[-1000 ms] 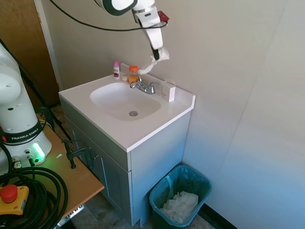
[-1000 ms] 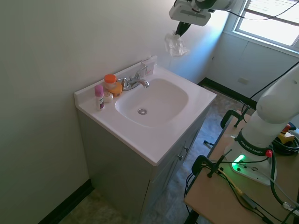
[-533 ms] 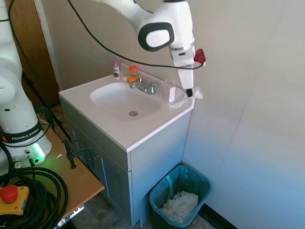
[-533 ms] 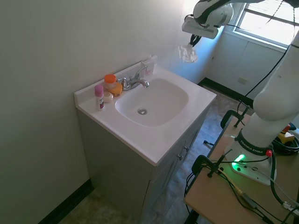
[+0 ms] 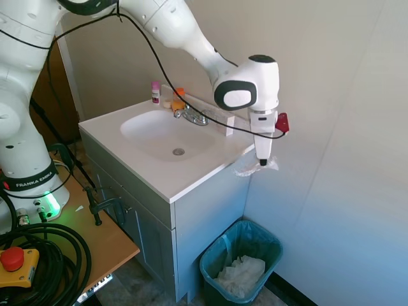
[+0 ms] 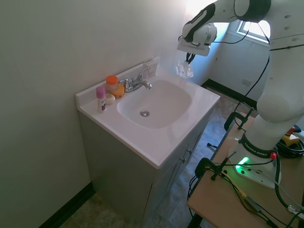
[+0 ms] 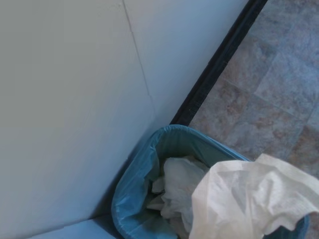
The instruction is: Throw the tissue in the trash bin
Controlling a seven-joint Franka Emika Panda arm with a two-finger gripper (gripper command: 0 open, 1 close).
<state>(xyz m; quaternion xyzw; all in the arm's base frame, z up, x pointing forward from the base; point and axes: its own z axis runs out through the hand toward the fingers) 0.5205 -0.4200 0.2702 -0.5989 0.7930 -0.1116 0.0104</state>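
A white robot arm reaches out past the corner of a white sink counter [image 5: 191, 175]. Its gripper [image 5: 262, 162] points down, fingers clamped on a crumpled white tissue [image 5: 257, 168] that hangs in the air just off the counter's edge. The teal trash bin [image 5: 268, 245] stands on the floor well below the tissue, beside the counter's cabinet, with a larger wad of white paper [image 5: 241, 274] inside it.
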